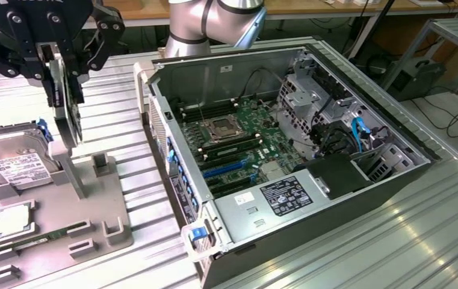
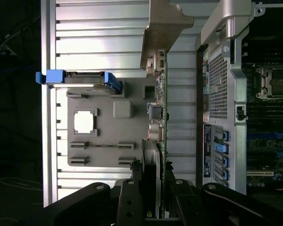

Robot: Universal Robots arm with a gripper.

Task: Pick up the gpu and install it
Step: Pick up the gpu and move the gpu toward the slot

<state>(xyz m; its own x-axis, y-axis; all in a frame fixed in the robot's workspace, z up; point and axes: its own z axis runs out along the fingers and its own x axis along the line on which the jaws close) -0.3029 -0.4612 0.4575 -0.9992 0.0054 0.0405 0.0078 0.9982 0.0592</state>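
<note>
The tool (image 1: pixel 62 66) is clamped on the gpu (image 1: pixel 68 117), with 1 finger on each flat side. The gpu hangs straight down, thin edge to the camera. It is above the gray tray (image 1: pixel 60 241), near the bench's (image 1: pixel 333 253) edge at the exterior view's left. It looks clear of the tray. The hard drive (image 1: pixel 12 159) sits in the tray, near the card. The open computer case (image 1: pixel 212 78) lies in the middle of the bench, well apart from the card.

The card is thin, so I think it could slip or tilt in the grip. Then its silver bracket (image 2: pixel 162 28) could bump the case wall. Or the card could miss the blue slots (image 1: pixel 229 170) and scratch the green board (image 1: pixel 253 138).
</note>
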